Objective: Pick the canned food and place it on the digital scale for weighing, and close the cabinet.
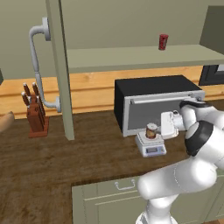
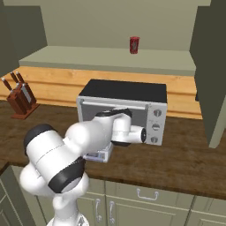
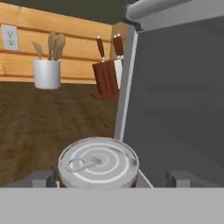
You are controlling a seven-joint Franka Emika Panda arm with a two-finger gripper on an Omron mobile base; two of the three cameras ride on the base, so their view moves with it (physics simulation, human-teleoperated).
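I see the canned food (image 1: 151, 130) standing upright on the digital scale (image 1: 151, 149), on the wooden counter (image 1: 65, 166) just before the toaster oven (image 1: 155, 103). In the hand view its silvery pull-tab top (image 3: 98, 162) sits between my two finger tips (image 3: 41, 178), which stand off it at 9 and 3 o'clock: jaws wide, holding nothing. The gripper (image 1: 162, 127) hangs at the can's 3 o'clock in the left base view. The cabinet door (image 1: 59, 65) stands open; a red can (image 1: 163, 42) is on its shelf. A knife block (image 1: 36, 113) stands at 9 o'clock.
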